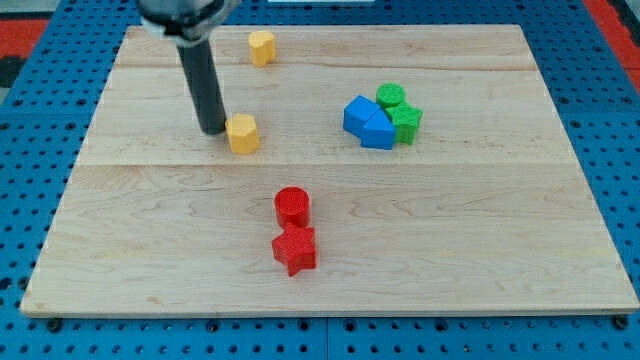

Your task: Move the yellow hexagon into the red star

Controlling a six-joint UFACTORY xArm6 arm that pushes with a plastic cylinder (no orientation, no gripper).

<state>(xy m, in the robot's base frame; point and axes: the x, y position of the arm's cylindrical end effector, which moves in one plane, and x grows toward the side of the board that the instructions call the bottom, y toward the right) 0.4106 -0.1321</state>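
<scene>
End effector tip [213, 130], a bare rod holding nothing, touching upper-left side of yellow hexagon [243, 133] on desk [480, 230], likely set to shove it toward view's bottom-right to red star [295, 250], red cylinder [292, 206] between.

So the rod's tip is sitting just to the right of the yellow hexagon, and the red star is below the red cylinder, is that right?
Not quite. In the camera view my tip sits just to the left of the yellow hexagon, not its right. The rest holds: the red star lies below the red cylinder.
</scene>
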